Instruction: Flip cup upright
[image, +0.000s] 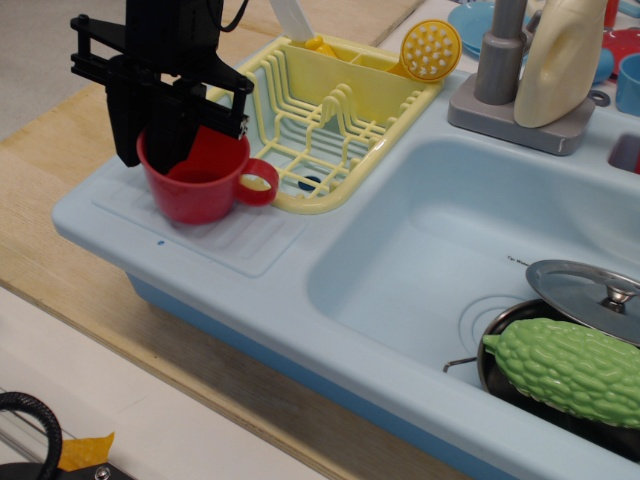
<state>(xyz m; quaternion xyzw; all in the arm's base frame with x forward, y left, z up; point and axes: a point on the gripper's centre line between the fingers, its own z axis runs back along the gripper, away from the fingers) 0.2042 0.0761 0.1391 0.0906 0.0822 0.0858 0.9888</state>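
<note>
Plainly, in the single overhead view the small glossy red plastic cup (200, 185) stands mouth-up on the ribbed drainboard of the pale blue toy sink (200, 255), handle toward the yellow plastic dish rack (330, 120). The black gripper (150, 125) hangs vertically above, fingers straddling the far-left rim; whether they pinch it I cannot tell.

Red cup (196, 186) upright on sink drainboard (235, 243), handle toward yellow rack (330, 115); black hand (150, 125) straddles rim, seemingly parted.
</note>
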